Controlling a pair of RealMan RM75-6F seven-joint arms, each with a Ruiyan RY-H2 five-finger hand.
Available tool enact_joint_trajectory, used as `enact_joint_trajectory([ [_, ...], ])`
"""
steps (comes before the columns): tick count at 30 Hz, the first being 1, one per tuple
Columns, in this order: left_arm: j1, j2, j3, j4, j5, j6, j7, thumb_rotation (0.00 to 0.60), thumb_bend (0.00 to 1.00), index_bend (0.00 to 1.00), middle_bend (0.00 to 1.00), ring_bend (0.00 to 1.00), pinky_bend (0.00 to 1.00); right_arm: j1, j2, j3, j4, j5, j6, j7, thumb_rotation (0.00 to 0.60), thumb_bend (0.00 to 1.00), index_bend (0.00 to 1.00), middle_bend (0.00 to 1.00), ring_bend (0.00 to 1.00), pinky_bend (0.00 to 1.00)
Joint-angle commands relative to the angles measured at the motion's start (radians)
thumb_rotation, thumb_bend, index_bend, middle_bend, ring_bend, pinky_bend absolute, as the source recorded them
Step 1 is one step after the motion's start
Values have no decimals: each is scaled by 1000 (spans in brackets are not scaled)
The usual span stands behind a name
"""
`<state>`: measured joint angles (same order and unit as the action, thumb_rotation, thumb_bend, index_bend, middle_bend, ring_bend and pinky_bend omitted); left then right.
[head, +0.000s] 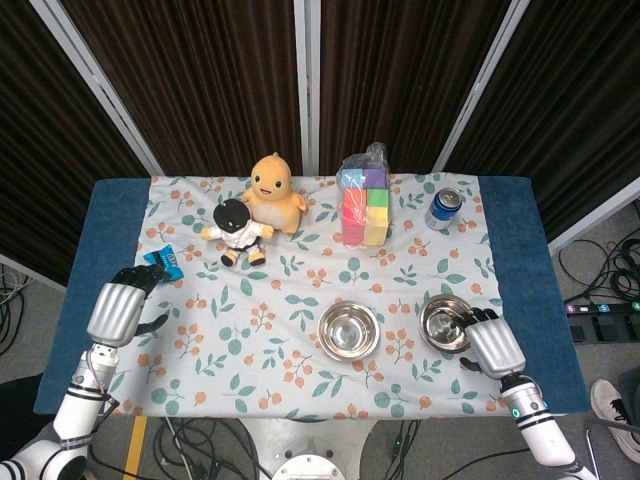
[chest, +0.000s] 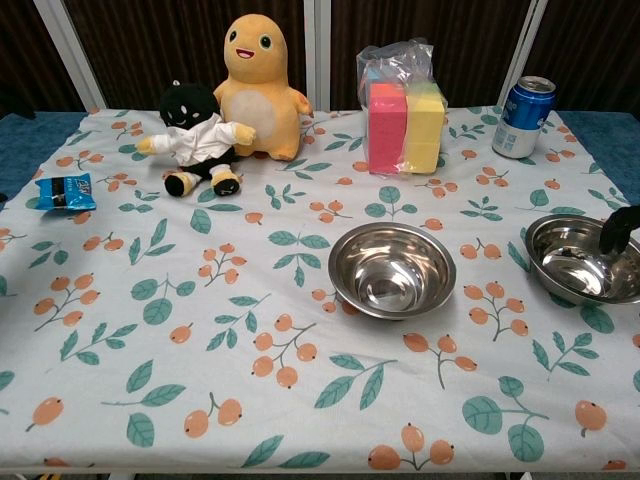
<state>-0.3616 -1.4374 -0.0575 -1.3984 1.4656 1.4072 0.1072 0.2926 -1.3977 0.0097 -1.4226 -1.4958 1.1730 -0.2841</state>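
My right hand (head: 492, 342) sits at the right rim of the right steel bowl (head: 424, 322), its dark fingers (chest: 620, 228) reaching over that rim; nothing is lifted. The bowl (chest: 560, 286) looks empty. My left hand (head: 118, 310) hovers over the table's left side with its fingers spread, holding nothing. Its fingertips point at a small blue packet (head: 163, 263) lying just beyond them, also seen in the chest view (chest: 62, 192). A second empty steel bowl (head: 322, 331) stands in the middle front (chest: 392, 300).
At the back stand an orange plush (head: 273, 190), a black-and-white plush (head: 237, 230), a bag of coloured blocks (head: 365, 205) and a blue can (head: 444, 208). The floral cloth (head: 250, 330) covers the table, with blue strips at both ends.
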Motion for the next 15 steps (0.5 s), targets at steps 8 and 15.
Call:
enact_joint_trajectory([
  [8, 12, -17, -10, 59, 5, -2, -42, 600, 148, 357, 367, 295, 320, 55, -74, 22, 61, 42, -65, -85, 600, 136, 475, 442, 319, 378],
  [15, 14, -44, -1, 113, 0, -33, -45, 600, 150, 357, 372, 295, 322, 101, -107, 30, 80, 70, -131, -121, 600, 243, 560, 489, 363, 416],
])
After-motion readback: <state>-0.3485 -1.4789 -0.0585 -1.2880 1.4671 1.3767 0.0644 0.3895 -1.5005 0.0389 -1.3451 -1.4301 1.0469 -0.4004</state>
